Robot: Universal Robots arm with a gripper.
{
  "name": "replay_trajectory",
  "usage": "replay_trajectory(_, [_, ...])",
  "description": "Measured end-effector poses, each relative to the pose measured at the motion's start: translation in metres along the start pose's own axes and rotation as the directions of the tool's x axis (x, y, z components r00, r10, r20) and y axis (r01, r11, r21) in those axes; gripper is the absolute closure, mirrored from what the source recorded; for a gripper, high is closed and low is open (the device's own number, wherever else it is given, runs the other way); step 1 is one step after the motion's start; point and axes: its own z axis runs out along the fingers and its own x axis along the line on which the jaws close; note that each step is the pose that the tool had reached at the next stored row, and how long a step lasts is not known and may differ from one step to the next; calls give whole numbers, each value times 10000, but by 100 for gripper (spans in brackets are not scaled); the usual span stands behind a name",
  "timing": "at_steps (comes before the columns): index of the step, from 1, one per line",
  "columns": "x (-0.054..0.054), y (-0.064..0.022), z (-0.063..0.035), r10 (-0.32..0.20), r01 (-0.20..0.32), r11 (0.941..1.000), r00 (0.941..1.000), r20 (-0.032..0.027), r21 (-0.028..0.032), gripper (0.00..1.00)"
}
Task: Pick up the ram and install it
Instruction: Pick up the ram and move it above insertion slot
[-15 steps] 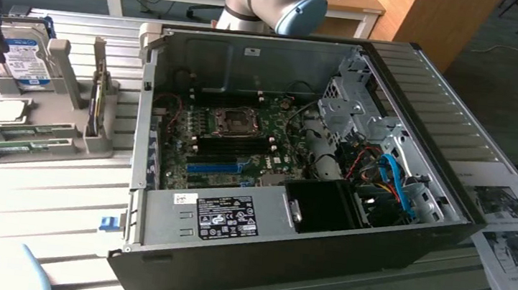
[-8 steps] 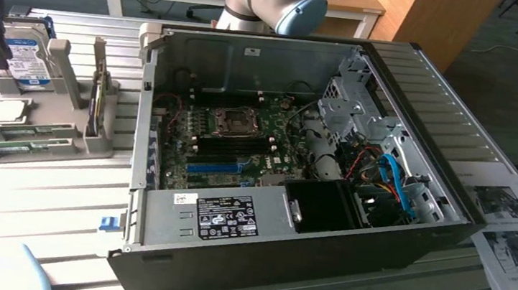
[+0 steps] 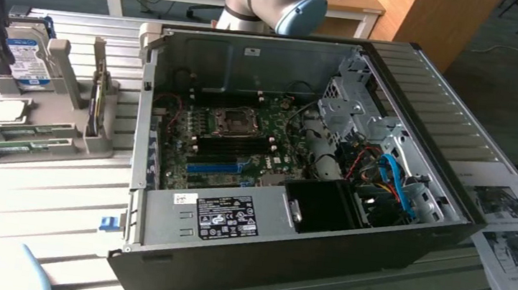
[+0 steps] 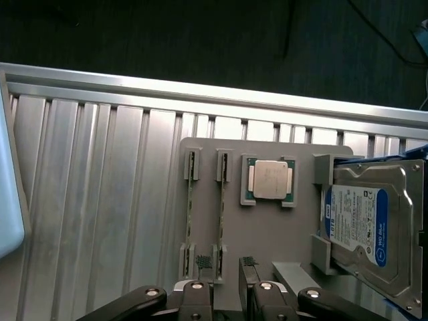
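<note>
Grey plastic holder (image 4: 267, 241) lies under me on a ribbed aluminium table (image 4: 100, 200); my gripper (image 4: 226, 264) hangs over its near edge; fingers (image 4: 202, 263) slightly apart with a narrow gap, nothing held between them.

Green ram (image 4: 221, 207) stands on edge in a slot of the holder, running straight away from my fingertips; its near end sits just beside the inner edge of one pad, at the mouth of the gap; whether I touch it I cannot tell.

A second ram stick (image 4: 190, 207) stands parallel in the next slot, on the outer side of that same pad.

Beyond my other finger, further along the holder, a square silver processor (image 4: 269, 180) lies flat in its own pocket; past that, well off to the same side, a hard drive (image 4: 368, 227) with a blue and white label sits in a bracket.

In the exterior view the open computer case (image 3: 275, 262) rests on the same table, well apart from me; motherboard (image 3: 229, 149) exposed; a blue slot (image 3: 213, 167) on it.
</note>
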Motion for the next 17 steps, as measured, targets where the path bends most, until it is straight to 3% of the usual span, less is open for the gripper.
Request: replay_trajectory(17, [4, -11, 239, 0, 0, 10000, 10000, 0, 0, 71])
